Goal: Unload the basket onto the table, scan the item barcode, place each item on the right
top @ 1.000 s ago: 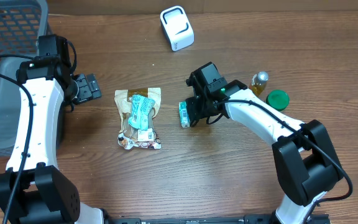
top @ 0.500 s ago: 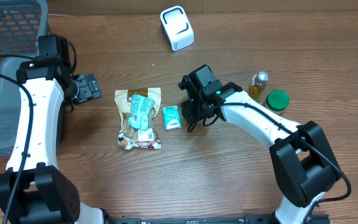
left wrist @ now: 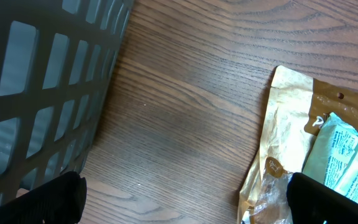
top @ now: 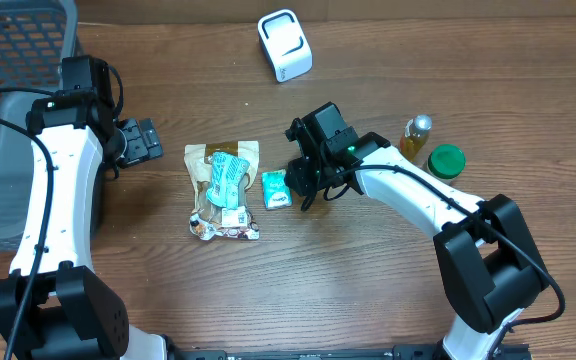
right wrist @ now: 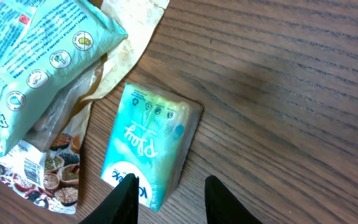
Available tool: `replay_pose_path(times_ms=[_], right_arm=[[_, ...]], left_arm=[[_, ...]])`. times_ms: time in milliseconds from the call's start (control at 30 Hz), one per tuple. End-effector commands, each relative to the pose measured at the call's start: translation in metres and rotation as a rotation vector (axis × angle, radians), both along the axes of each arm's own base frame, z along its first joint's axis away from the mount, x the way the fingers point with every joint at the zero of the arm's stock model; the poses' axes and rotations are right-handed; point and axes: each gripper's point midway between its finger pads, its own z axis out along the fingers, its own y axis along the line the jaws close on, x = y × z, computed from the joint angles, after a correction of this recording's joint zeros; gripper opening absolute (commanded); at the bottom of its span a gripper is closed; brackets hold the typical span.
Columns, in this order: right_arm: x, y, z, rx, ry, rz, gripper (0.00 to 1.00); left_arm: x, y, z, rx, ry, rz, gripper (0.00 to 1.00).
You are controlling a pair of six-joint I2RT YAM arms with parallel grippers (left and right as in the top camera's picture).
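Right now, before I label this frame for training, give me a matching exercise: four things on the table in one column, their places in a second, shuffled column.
Things:
1. teal tissue pack
2. white scanner
3. green lid
4. grey basket

Places:
A. beside the small bottle, on the right
B. at the far left edge
C. between the snack bags and the right gripper
D. alone at the top centre of the overhead view

Pairs: 1-C, 2-D, 3-A, 4-B
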Motion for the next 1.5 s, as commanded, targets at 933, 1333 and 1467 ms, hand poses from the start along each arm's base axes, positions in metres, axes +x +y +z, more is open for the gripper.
replay_pose_path(times_ms=[933, 1333, 1467], right_arm=[[-0.006, 0.019, -0.038, 0.086, 0.149, -0.055, 0.3], [-0.011, 0.016, -0.047, 0.067, 0.179, -0.06, 0.25], [-0.012, 0.015, -0.052, 0.063, 0.196, -0.078, 0.25]], left_arm=[[0.003, 0.003, 0.012, 0.02, -0.032, -0.006, 0.99], [0.003, 0.003, 0.012, 0.02, -0.032, -0.006, 1.0], [0.003, 0.003, 0.012, 0.02, -0.032, -0.006, 1.0]])
